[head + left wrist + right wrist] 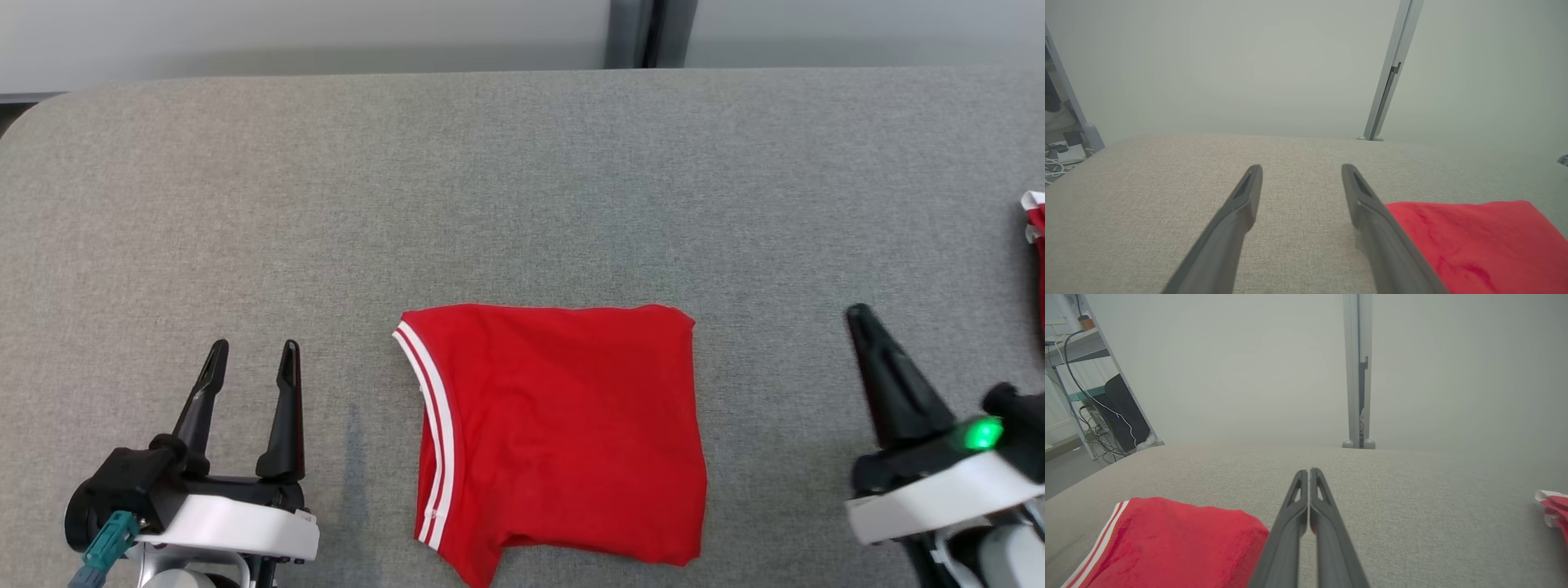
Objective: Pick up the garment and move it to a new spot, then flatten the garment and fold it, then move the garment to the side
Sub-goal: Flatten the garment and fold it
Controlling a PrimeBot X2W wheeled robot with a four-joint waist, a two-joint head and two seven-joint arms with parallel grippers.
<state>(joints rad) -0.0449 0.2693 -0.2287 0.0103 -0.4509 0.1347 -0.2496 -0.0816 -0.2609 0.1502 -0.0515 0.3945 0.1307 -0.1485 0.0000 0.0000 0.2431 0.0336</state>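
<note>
A red garment (563, 433) with white stripes along its left hem lies folded into a rough square at the near middle of the grey table (522, 188). My left gripper (253, 355) stands open to the left of it, with nothing between its fingers. In the left wrist view the garment (1478, 245) lies just right of that open gripper (1301, 168). My right gripper (859, 314) is to the right of the garment, fingers pressed together and empty. In the right wrist view the shut gripper (1309, 472) points over bare table, the garment (1167, 543) at lower left.
Another red and white cloth (1035, 245) lies at the table's right edge, also seen as a cloth (1553, 506) in the right wrist view. A pale wall with a grey post (1357, 371) stands behind the table. Shelves with cables (1094, 404) are off the left side.
</note>
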